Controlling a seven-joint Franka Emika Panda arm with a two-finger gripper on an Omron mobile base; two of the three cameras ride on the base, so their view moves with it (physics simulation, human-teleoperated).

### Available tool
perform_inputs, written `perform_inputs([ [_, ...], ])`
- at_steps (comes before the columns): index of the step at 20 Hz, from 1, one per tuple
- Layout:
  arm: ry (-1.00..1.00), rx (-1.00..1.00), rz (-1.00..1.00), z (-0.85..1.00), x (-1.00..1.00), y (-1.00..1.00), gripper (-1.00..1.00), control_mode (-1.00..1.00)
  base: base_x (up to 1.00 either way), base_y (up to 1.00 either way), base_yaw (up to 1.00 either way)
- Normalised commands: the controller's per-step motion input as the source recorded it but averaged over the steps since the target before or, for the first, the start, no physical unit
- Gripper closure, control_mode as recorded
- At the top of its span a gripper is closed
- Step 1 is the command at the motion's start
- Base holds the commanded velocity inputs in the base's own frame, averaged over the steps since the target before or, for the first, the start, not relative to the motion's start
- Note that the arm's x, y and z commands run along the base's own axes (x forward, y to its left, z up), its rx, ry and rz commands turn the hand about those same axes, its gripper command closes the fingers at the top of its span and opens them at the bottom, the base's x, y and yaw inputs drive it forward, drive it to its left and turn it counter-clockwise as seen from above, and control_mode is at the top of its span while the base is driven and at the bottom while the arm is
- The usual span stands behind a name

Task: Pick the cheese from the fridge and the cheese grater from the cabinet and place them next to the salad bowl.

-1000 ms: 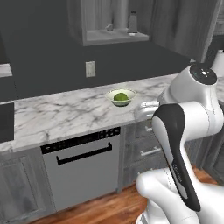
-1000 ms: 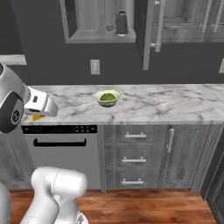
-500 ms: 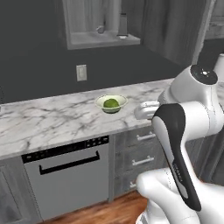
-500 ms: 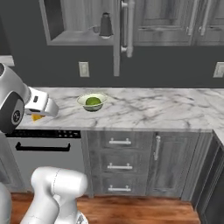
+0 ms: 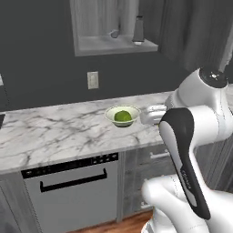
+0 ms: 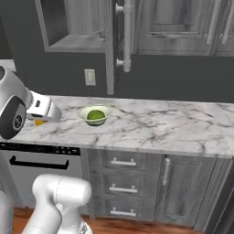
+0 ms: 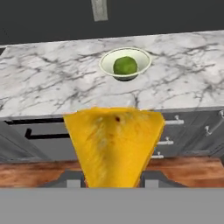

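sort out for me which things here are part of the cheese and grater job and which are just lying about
Part of the job:
- cheese, held in the gripper
- salad bowl on the counter
- cheese grater in the open cabinet

Just lying about:
- small rounded grey object beside the grater
- wall outlet
- dishwasher
- drawers

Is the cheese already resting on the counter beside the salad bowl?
No, the cheese is held in the gripper, short of the salad bowl.

I count one cheese [image 7: 113,144] wedge between my jaws, one salad bowl [image 7: 125,64] beyond them on the counter [image 7: 52,87], one cheese grater [image 5: 138,31], three drawers [image 6: 118,186], one wall outlet [image 5: 93,80].
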Motion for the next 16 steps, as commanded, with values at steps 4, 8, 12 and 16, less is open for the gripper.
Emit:
perform_inputs([
  [4, 0.0, 0.0, 0.0, 0.0, 0.0, 0.0, 1.0, 1.0, 0.66, 0.0, 0.12],
  [8, 0.0, 0.0, 0.0, 0.0, 0.0, 0.0, 1.0, 1.0, 0.72, 0.01, 0.05],
  [12, 0.0, 0.0, 0.0, 0.0, 0.0, 0.0, 1.0, 1.0, 0.52, 0.16, 0.0],
  [16, 0.0, 0.0, 0.0, 0.0, 0.0, 0.0, 1.0, 1.0, 0.52, 0.13, 0.0],
])
